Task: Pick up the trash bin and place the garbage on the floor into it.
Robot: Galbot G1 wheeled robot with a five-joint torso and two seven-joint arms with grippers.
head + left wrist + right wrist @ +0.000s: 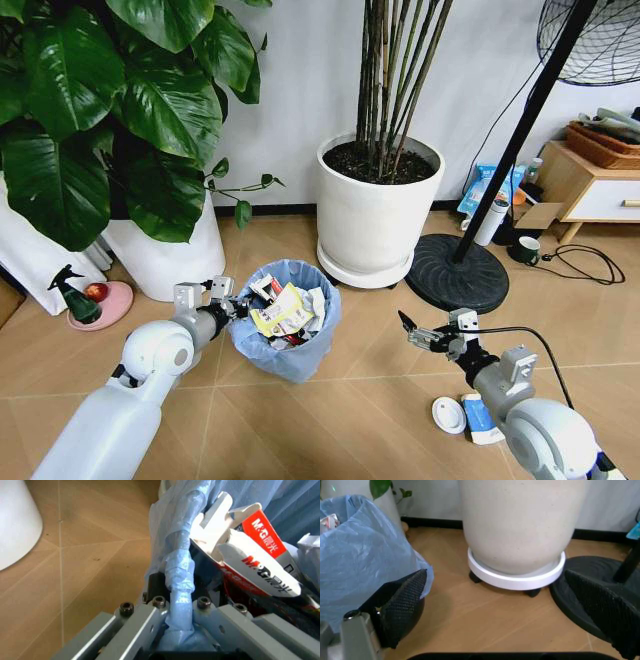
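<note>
- Two hands are at work over the tan herringbone wood-look floor (pixel 340 400), one holding and one free.
- The left hand (pixel 222 296) is clenched on the near-left rim of the small round trash bin lined with crinkly pale blue plastic (pixel 290 345); the left wrist view shows the bag-wrapped rim (pixel 180 592) pinched between the jaws, a grip that lets the bin be carried along to the litter.
- The bin stands centre, just in front of the big white plant pot of bare stems (pixel 375 215), and already holds red-and-white cardboard packaging (pixel 255 558) and yellow wrappers.
- The right hand (pixel 415 333) hovers released and empty, right of the bin, jaws spread, probably ready for a pick.
- Garbage remaining on the floor: a white round lid (pixel 448 415) and a blue-white packet (pixel 479 418), lying near right beside the right arm.
</note>
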